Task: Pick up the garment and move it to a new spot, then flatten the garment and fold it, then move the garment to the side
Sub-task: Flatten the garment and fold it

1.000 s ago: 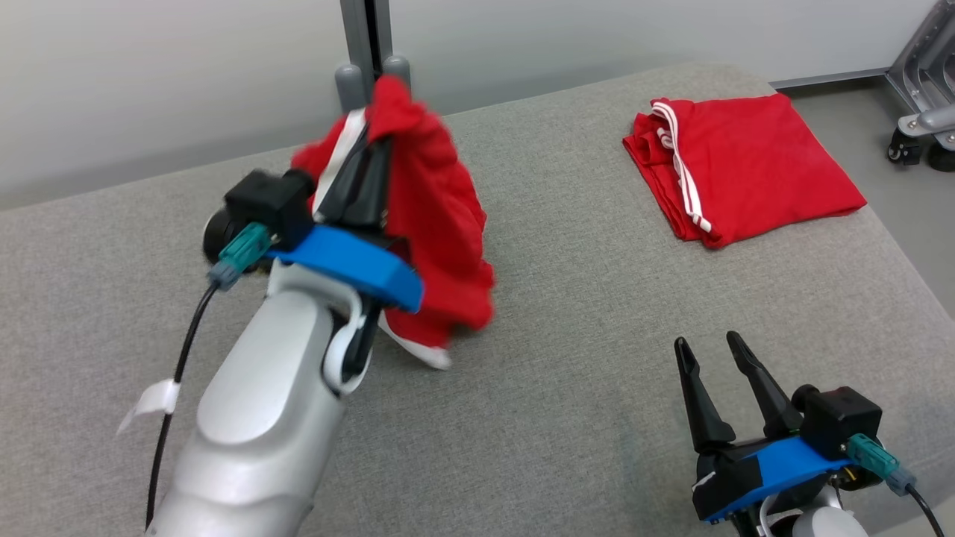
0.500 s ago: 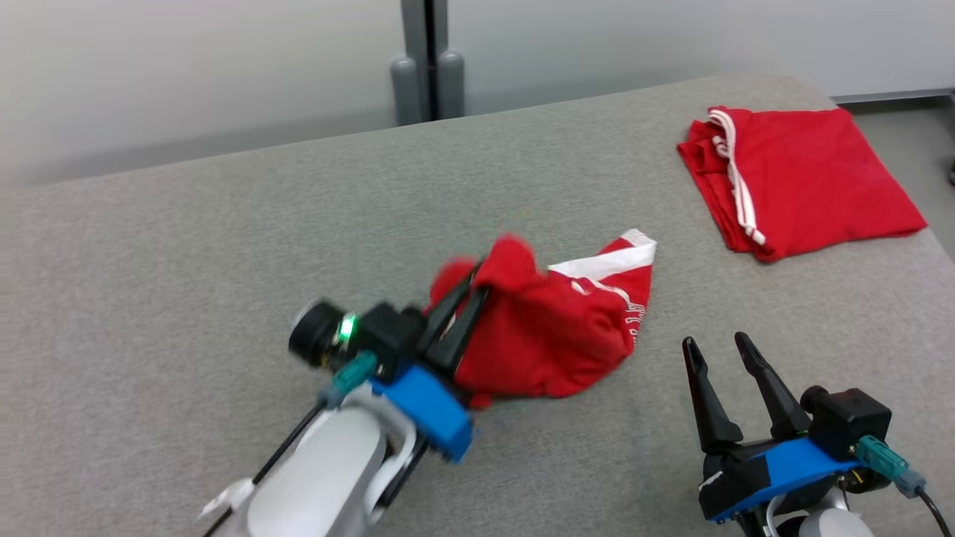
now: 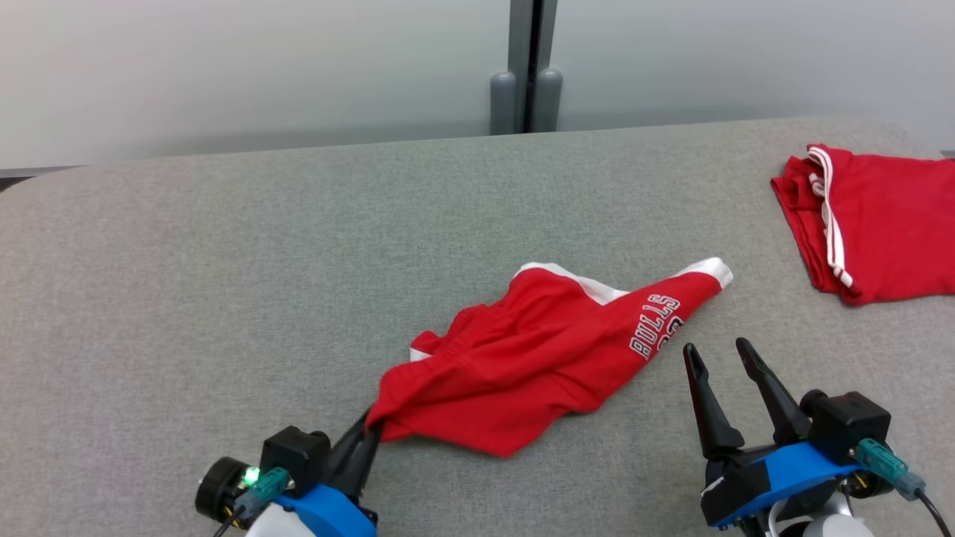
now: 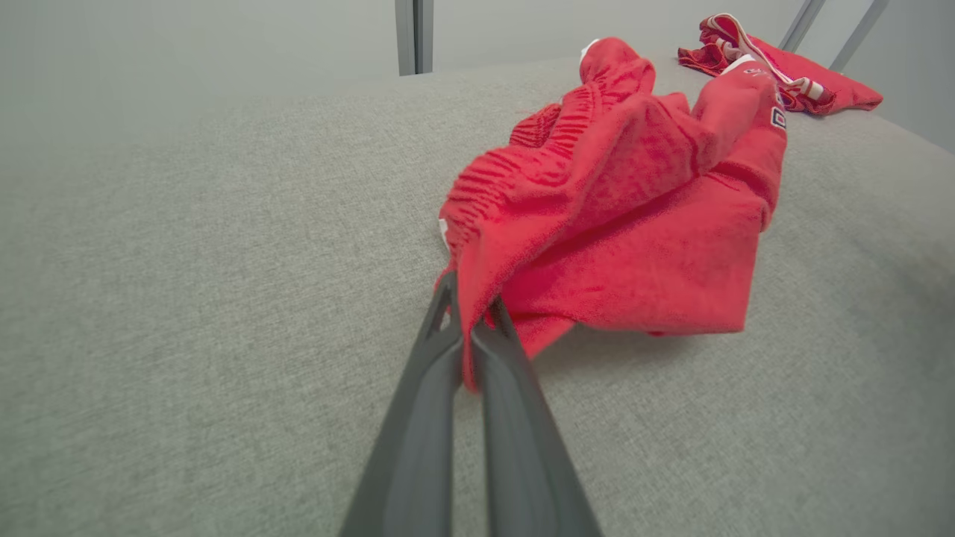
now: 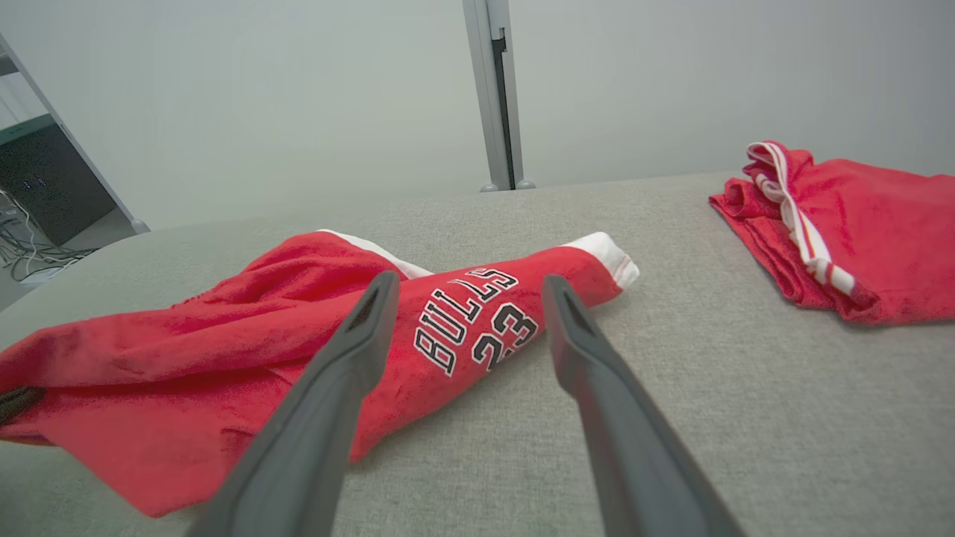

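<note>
Lowering the crumpled red jersey shorts (image 3: 537, 365) from mid-air onto the near middle of the grey fabric table (image 3: 224, 261), pinching their near-left corner in the shut left gripper (image 3: 367, 434), likely for tugging flat. Holding the right gripper (image 3: 715, 347) wide open and empty near right, beside the lettered leg.

Fingers (image 3: 705, 403): two per arm, long, dark, tapered to points.
Wrist brackets (image 3: 783, 466): blue plastic.
Camera blocks (image 3: 847, 425): black, fitted with teal connectors (image 3: 880, 459) and black cables (image 3: 929, 511).
Left lamp (image 3: 251, 475): green, lit.
</note>
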